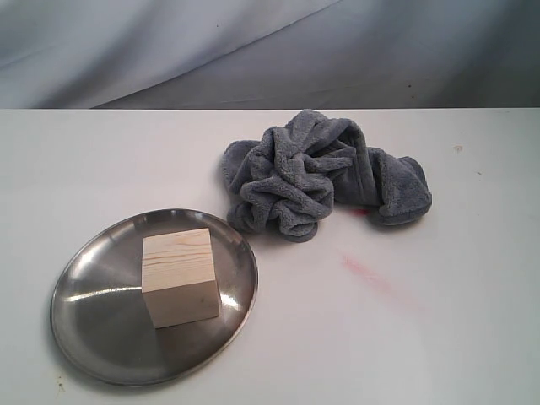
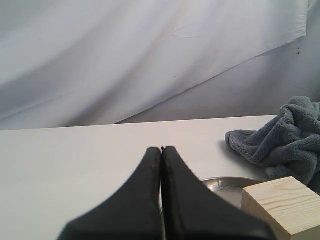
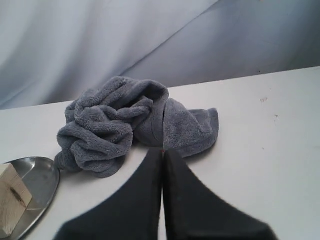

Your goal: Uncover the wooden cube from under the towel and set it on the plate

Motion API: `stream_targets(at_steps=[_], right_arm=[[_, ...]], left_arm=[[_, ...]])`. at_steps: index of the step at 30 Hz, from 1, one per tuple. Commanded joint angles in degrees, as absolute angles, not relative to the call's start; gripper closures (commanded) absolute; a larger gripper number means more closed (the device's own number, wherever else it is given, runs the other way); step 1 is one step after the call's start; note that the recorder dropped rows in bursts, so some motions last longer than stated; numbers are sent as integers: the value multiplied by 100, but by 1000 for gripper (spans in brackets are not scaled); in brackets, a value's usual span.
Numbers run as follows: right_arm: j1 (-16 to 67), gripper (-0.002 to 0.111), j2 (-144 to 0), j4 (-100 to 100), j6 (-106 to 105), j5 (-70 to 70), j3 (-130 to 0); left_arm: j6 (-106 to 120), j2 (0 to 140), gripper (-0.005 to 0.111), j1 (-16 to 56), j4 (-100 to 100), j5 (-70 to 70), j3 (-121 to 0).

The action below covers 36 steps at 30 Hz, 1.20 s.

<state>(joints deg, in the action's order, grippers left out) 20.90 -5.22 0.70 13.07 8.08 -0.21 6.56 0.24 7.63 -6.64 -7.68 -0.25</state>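
The pale wooden cube (image 1: pixel 180 277) stands on the round silver plate (image 1: pixel 93 321) at the front left of the white table. The grey-blue towel (image 1: pixel 325 173) lies crumpled in a heap behind and to the right of the plate, covering nothing. Neither arm shows in the exterior view. In the left wrist view my left gripper (image 2: pixel 161 149) is shut and empty, drawn back from the cube (image 2: pixel 280 206) and the plate rim (image 2: pixel 225 182). My right gripper (image 3: pixel 163 150) is also shut and empty, its tips short of the towel (image 3: pixel 120 125).
A faint red smear (image 1: pixel 371 274) marks the table right of the plate, and a small red spot (image 1: pixel 361 212) shows by the towel's edge. A draped pale cloth backdrop (image 1: pixel 253 51) rises behind the table's far edge.
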Motion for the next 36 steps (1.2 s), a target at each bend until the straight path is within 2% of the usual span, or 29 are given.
stream_targets(at_steps=[1, 8, 21, 36], right_arm=[[1787, 108, -177, -167, 1242, 770, 0], [1194, 108, 0, -197, 1219, 854, 0], [1194, 108, 0, 413, 50, 755, 0], [1194, 108, 0, 413, -163, 773, 0]], left_arm=[[641, 0, 107, 791, -674, -750, 0], [641, 0, 107, 791, -674, -750, 0], [641, 0, 107, 791, -674, -750, 0], [641, 0, 107, 791, -674, -750, 0]])
